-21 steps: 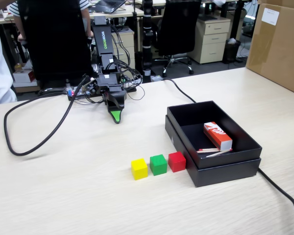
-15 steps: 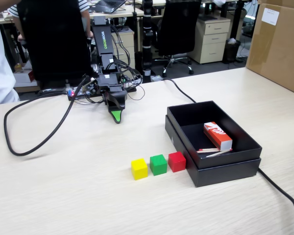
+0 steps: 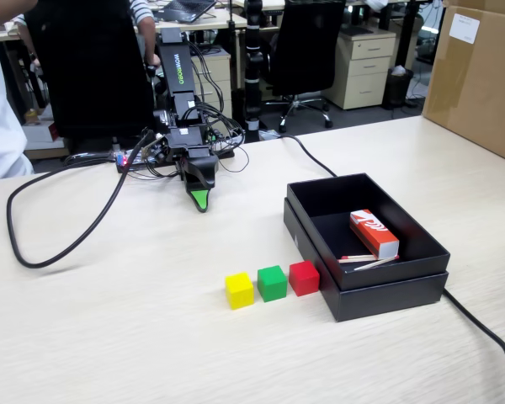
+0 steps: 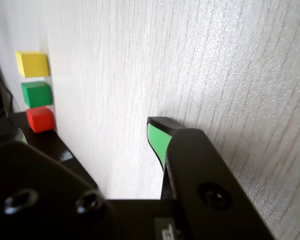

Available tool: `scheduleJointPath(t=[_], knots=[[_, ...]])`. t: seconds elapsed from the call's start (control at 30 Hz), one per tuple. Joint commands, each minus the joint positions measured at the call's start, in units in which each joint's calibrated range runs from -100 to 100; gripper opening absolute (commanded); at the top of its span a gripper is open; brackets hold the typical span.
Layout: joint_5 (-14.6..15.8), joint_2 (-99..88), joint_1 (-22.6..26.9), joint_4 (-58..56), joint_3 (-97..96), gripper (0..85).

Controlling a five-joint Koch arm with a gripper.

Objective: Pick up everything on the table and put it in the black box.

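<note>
Yellow cube (image 3: 239, 289), green cube (image 3: 272, 283), red cube (image 3: 304, 277): one row on table (image 3: 109, 328), beside black box (image 3: 366, 290).
Fingers (image 3: 201, 200) rest far off, holding nothing; opening cannot be told.

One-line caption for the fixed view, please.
Arm's gripper rests far from the yellow cube, green cube, red cube beside black box.

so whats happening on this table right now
A small robot arm sits folded at the far side of the table, its tool pointing down at the wood and holding nothing. Three cubes wait in a row beside the black box: yellow cube, green cube, red cube. Only a red-and-white carton and some thin sticks lie inside the box. No cube is in the box yet.
</note>
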Motion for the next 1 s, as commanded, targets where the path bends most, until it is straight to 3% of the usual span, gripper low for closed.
scheduleJointPath(t=[0.0,0.63,0.97], knots=[[-0.39,0.11,0.54,-2.77,-0.48,47.5],[-0.24,0.46,0.05,-4.07,0.79,48.4],[0.29,2.75,-0.83,-21.17,15.66,48.5]])
